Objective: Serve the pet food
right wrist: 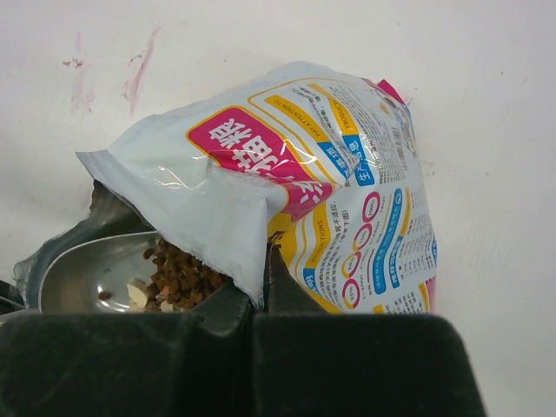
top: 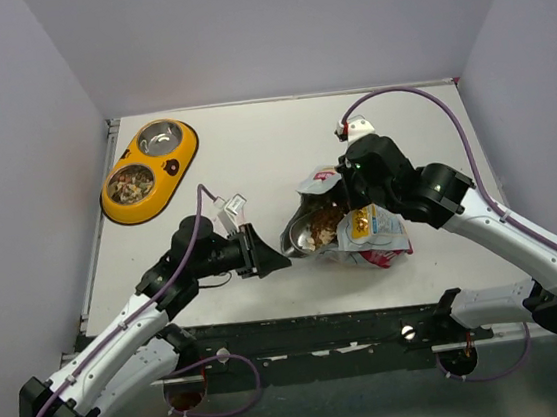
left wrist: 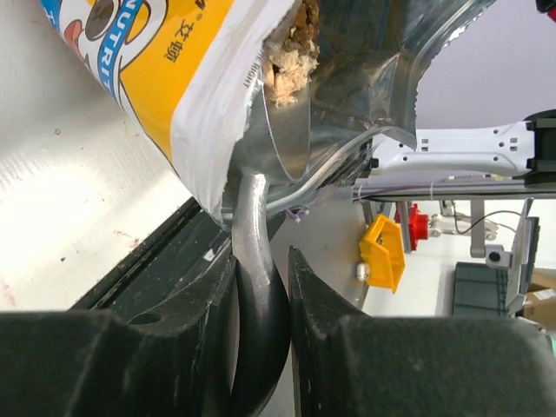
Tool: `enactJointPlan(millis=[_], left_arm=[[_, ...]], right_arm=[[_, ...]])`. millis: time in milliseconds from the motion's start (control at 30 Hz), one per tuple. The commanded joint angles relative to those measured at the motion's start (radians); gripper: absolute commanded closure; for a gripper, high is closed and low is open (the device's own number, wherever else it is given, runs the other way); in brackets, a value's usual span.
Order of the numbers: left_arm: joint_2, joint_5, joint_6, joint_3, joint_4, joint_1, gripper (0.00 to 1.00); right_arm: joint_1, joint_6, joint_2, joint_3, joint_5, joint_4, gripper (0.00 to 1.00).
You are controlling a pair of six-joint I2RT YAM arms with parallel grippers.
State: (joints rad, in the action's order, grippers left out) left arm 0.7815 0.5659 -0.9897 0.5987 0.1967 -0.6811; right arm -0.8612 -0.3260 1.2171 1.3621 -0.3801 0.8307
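The pet food pouch [top: 367,231] lies near the table's middle, its mouth open to the left. My right gripper [right wrist: 267,252] is shut on the pouch's upper edge [right wrist: 243,217] and holds the mouth open. My left gripper [left wrist: 261,261] is shut on the silver scoop's handle [left wrist: 254,234]. The scoop's cup [top: 309,231] is inside the pouch mouth with brown and tan kibble [right wrist: 178,276] in it; the kibble also shows in the left wrist view [left wrist: 291,52]. The yellow double bowl [top: 149,169] stands at the far left, with kibble in its near cup [top: 132,185].
The bowl's far steel cup [top: 161,137] looks empty. A white and red part of my right arm shows behind the pouch near the far edge. The table's front edge [top: 301,319] runs just below the arms.
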Motion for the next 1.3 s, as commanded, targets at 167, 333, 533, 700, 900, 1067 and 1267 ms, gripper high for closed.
enactJointPlan(millis=[167,333,533,700,900,1067,1267], left_arm=[[0.007,0.078,-0.08,-0.027,-0.303,0.032,1.0],[-0.038,0.051,-0.039,-0.048,-0.241,0.043,1.0],[-0.046,0.085,-0.08,-0.073,-0.249,0.049,1.0],[-0.076,0.104,-0.053,-0.066,-0.198,0.086,1.0],[-0.116,0.118,-0.02,-0.034,-0.085,0.104,1.0],[-0.185,0.158,0.0,-0.028,-0.04,0.126,1.0],[-0.284,0.207,0.031,-0.019,0.052,0.192,1.0]], right_arm=[[-0.004,-0.021,-0.033,0.051,-0.036,0.001,0.99],[-0.006,-0.01,-0.037,0.051,-0.043,0.005,0.99],[-0.004,-0.025,-0.033,0.06,-0.037,0.001,0.99],[-0.006,-0.015,-0.05,0.043,-0.043,0.005,0.99],[-0.006,-0.015,-0.047,0.054,-0.051,0.008,0.99],[-0.004,-0.007,-0.053,0.046,-0.062,0.01,0.99],[-0.006,-0.021,-0.062,0.026,-0.06,0.005,0.99]])
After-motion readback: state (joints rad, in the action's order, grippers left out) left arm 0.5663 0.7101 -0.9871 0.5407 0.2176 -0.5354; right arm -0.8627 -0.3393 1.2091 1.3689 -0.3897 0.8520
